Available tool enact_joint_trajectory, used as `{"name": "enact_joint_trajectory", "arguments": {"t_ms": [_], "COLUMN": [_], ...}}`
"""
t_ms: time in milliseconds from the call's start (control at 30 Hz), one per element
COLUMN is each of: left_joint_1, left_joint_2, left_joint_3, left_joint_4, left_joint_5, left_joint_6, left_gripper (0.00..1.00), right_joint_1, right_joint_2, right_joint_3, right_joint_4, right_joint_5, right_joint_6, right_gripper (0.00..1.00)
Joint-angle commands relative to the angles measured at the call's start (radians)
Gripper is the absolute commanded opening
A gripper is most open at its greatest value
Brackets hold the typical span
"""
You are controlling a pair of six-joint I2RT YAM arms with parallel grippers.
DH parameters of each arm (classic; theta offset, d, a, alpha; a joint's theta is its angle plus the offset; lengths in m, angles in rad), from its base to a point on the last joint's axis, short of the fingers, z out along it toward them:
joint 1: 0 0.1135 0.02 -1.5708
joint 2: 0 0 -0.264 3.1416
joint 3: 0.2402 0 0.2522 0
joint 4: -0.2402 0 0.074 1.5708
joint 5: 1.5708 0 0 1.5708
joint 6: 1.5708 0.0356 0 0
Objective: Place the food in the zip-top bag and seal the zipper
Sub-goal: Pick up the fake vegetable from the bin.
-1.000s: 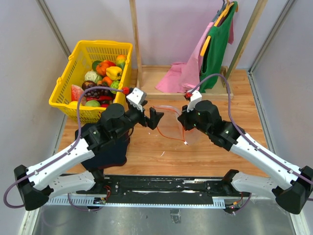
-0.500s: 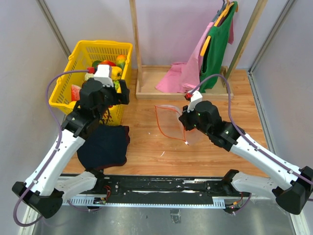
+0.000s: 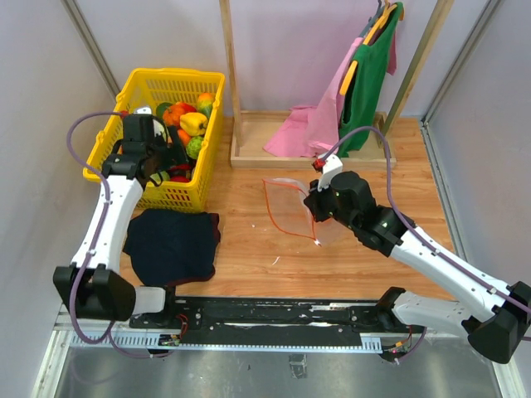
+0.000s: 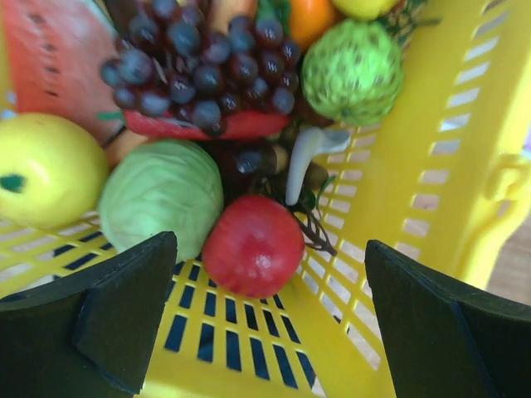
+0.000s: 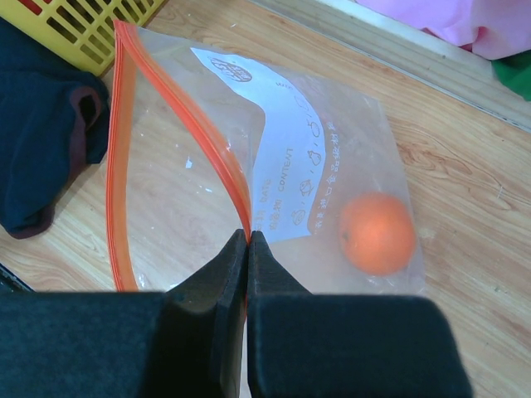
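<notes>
Left wrist view: my left gripper (image 4: 272, 315) hangs wide open over the basket (image 4: 398, 191), with a red apple (image 4: 253, 246) between its jaws at 12 o'clock. My right gripper (image 5: 248, 249) pinches the zipper (image 5: 178, 112) of the bag (image 5: 166, 191); the orange (image 5: 377, 234) inside lies at 2 o'clock.

Seen from above, a finger of the left gripper (image 3: 172, 157) shows beside its own wrist, down in the basket (image 3: 178, 75). The orange (image 5: 377, 233) in the bag (image 5: 182, 191) is covered in that view. In the right wrist view, the zipper (image 5: 178, 124) drops behind the right gripper (image 5: 247, 240). You can read some of the bag's print. The watermelon (image 4: 50, 58) and the yellow fruit (image 4: 46, 170) run off the left wrist view's left edge.
</notes>
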Motion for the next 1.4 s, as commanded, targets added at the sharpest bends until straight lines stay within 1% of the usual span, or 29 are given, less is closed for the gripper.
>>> {"name": "enact_joint_trajectory", "arguments": {"t_ms": [0, 200, 467, 667, 867, 1200, 1300, 1367], "left_joint_1": [0.014, 0.017, 0.017, 0.017, 0.017, 0.015, 0.015, 0.015], "left_joint_2": [0.07, 0.155, 0.264, 0.31, 0.367, 0.425, 0.438, 0.441], "left_joint_3": [0.035, 0.047, 0.034, 0.011, -0.025, -0.054, -0.06, -0.058], "left_joint_4": [-0.081, -0.09, -0.1, -0.105, -0.102, -0.098, -0.097, -0.1], "left_joint_5": [0.088, 0.068, 0.063, 0.069, 0.059, 0.099, 0.098, 0.1], "left_joint_6": [-0.023, 0.004, 0.013, 0.017, 0.028, 0.044, 0.044, 0.044], "left_gripper": [0.99, 0.99, 0.91, 0.87, 0.87, 0.87, 0.83, 0.76], "right_joint_1": [-0.014, -0.016, -0.017, -0.017, -0.019, -0.02, -0.02, -0.021], "right_joint_2": [-0.011, -0.006, 0.002, 0.005, 0.01, 0.018, 0.021, 0.018], "right_joint_3": [-0.015, -0.016, -0.023, -0.027, -0.032, -0.034, -0.036, -0.036], "right_joint_4": [0.018, 0.021, 0.029, 0.036, 0.044, 0.048, 0.051, 0.051], "right_joint_5": [0.01, 0.009, -0.001, -0.005, -0.013, -0.019, -0.021, -0.022], "right_joint_6": [-0.015, -0.016, -0.013, -0.009, -0.005, 0.0, 0.003, 0.004], "right_gripper": [0.01, 0.01, 0.01, 0.01, 0.01, 0.01, 0.01, 0.01]}}
